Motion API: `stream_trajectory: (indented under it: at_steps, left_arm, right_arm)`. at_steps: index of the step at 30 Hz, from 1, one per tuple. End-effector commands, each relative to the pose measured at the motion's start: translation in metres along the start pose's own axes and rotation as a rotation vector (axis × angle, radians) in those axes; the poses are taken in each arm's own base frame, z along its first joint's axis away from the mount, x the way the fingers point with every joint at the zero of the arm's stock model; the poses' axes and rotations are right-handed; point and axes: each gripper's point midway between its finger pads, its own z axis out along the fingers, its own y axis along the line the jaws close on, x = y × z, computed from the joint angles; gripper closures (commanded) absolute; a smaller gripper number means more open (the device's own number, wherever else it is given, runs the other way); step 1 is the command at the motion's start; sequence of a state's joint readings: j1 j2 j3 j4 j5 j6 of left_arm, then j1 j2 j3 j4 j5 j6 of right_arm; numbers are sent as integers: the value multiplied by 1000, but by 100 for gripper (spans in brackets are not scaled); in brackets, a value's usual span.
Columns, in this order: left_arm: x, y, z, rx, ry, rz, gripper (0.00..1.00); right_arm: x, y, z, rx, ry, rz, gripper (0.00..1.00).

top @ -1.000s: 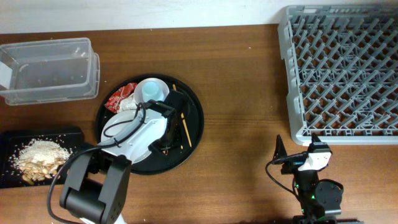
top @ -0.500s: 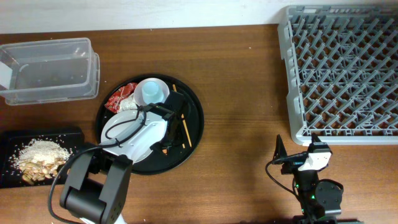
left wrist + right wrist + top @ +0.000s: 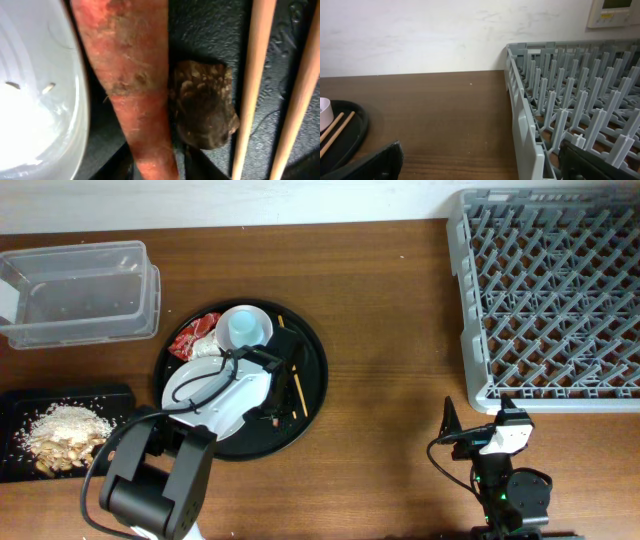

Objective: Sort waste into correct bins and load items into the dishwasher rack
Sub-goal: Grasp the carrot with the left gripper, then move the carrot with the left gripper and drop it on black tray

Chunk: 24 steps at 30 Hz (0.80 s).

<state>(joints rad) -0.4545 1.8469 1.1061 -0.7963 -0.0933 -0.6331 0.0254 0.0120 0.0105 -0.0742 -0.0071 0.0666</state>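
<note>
Shifted the left claw [image 3: 268,416] slightly right and nearer across the last second, from above the right rim of the white plate [image 3: 200,395] down toward the black tray [image 3: 312,395]. Brought it close over the carrot [image 3: 135,75] and small brown bit [image 3: 202,105], just left of the chopsticks [image 3: 255,75].

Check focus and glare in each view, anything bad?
Overhead: even light, sharp, no glare on the rack. Left wrist: very close, the carrot and brown bit look slightly soft, with a bright sheen on the plate. Right wrist: rack pegs are clear, its own fingers are dark and blurred at the bottom corners.
</note>
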Motion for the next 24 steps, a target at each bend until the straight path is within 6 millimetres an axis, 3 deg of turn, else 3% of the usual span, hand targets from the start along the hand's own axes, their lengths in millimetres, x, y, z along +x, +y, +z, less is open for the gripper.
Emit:
stream_trajectory:
  at_steps: [1,5,9,16,24]
  left_arm:
    - [5,12,10,-69,33,2,71]
    - [-3,10,-8,-59,5,-2,71]
    - [-10,7,-26,-28,-40,-8,87]
    - [-16,6,-55,13,-95,-16,87]
    - [-20,14,-111,85,-216,-39,87]
  right_arm:
    - [2,-3,0,15,4,-7,2]
    - [2,-3,0,15,4,-7,2]
    - [2,-3,0,15,4,-7,2]
    - [2,-3,0,15,4,-7,2]
    - [2,-3,0,15,4,-7,2]
